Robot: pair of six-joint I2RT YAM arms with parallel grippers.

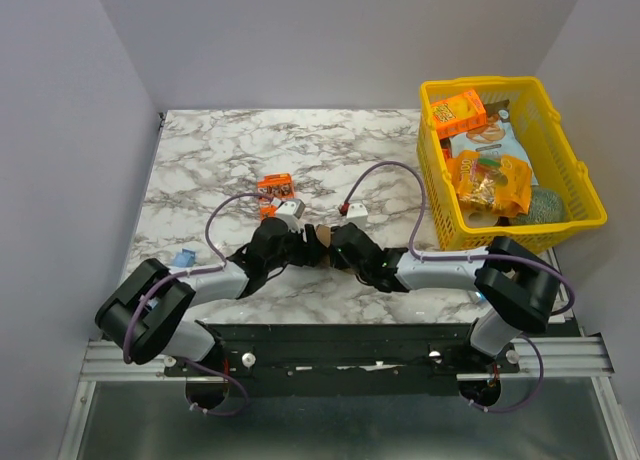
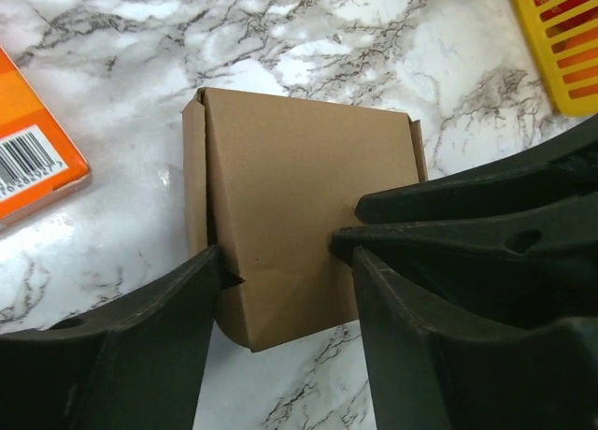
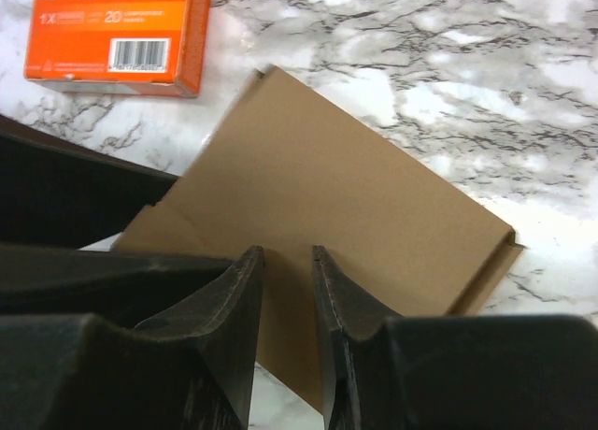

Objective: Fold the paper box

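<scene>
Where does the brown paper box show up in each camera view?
Top external: paper box is a small brown patch at the middle, mostly hidden.
Left wrist: paper box fills the centre.
Right wrist: paper box at centre, slanting.
Shared landmark: orange box, near it in every view.

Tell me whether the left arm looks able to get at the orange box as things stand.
Probably yes. The orange box lies just beyond the left gripper, with nothing between them. That gripper is open over the paper box, so it would have to leave it first.
</scene>
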